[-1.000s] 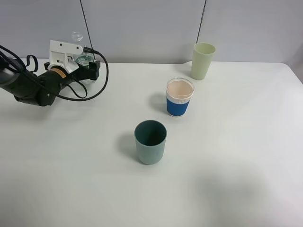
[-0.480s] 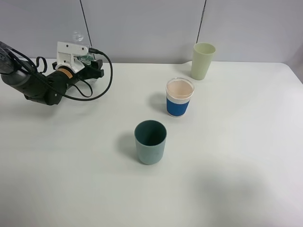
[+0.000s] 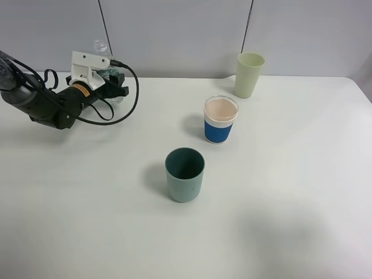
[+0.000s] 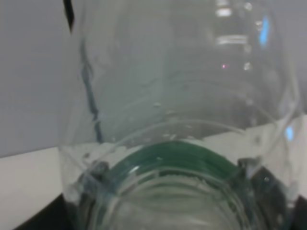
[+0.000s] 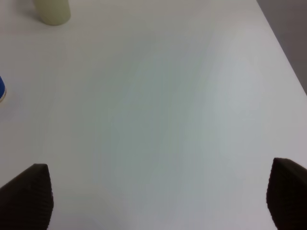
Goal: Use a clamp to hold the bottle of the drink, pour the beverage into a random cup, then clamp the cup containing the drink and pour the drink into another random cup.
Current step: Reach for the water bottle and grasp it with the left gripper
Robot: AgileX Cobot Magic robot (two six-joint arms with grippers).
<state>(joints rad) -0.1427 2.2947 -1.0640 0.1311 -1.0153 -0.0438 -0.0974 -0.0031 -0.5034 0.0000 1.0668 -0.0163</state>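
The bottle of the drink (image 3: 103, 71) stands at the table's back left, its clear neck rising above my left gripper (image 3: 110, 81), which is shut on its body. In the left wrist view the bottle (image 4: 182, 96) fills the frame, with its green label band (image 4: 168, 155) low between the dark fingers (image 4: 271, 189). The beverage is clear and hard to tell from the plastic. The blue-sleeved white cup (image 3: 221, 120) stands right of centre, peach inside. In front of it stands the teal cup (image 3: 185, 174). My right gripper (image 5: 158, 201) hangs open over bare table, out of the exterior view.
A taller pale green cup (image 3: 249, 74) stands at the back right, also visible as the pale green cup (image 5: 52, 10) in the right wrist view. The left arm's black cable (image 3: 125, 96) loops over the table beside the bottle. A grey wall runs behind the table.
My left gripper moved a little to the right around the bottle and its jaws shut on it. The cups and the right gripper have not moved.
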